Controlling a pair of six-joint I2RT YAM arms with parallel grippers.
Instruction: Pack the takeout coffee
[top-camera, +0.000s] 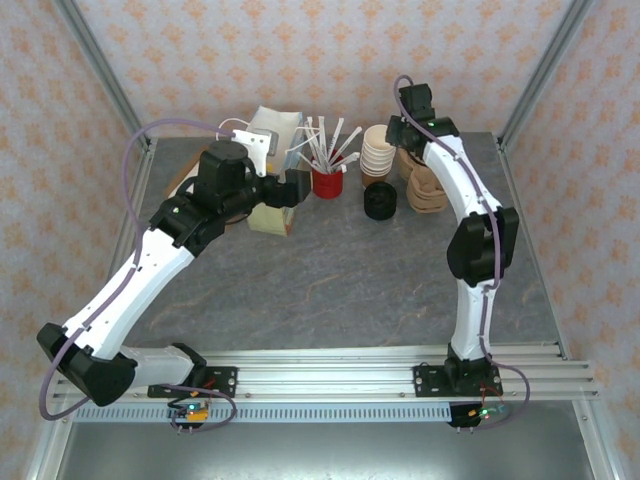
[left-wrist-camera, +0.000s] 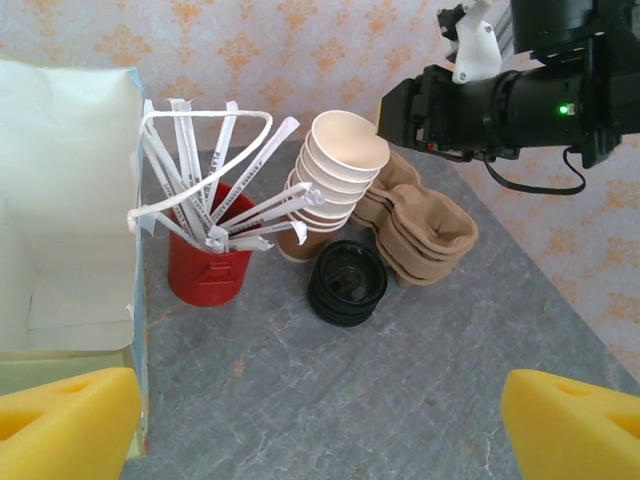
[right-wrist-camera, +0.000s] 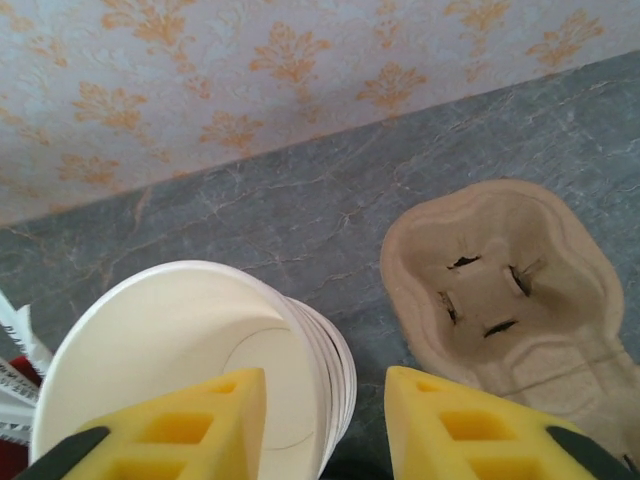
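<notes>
The takeout coffee, a cup with its lid on, is out of view. A stack of lidless cream cups (top-camera: 379, 152) (left-wrist-camera: 335, 170) (right-wrist-camera: 180, 340) stands at the back of the table, with a stack of black lids (top-camera: 380, 201) (left-wrist-camera: 347, 283) just in front of it. My right gripper (top-camera: 395, 135) (right-wrist-camera: 325, 385) hangs over the cup stack. Its jaws straddle the top cup's right rim: one finger is inside the cup, and the other is outside with a gap to the wall. My left gripper (top-camera: 290, 188) (left-wrist-camera: 315, 395) stands wide open beside the white paper bag (top-camera: 270, 135) (left-wrist-camera: 60, 200), nothing between its fingers.
A red cup (top-camera: 327, 182) (left-wrist-camera: 208, 265) of wrapped white straws stands between the bag and the cup stack. Stacked brown pulp cup carriers (top-camera: 425, 190) (left-wrist-camera: 420, 230) (right-wrist-camera: 500, 280) lie right of the cups. The grey table (top-camera: 330, 280) stretches forward toward the arm bases.
</notes>
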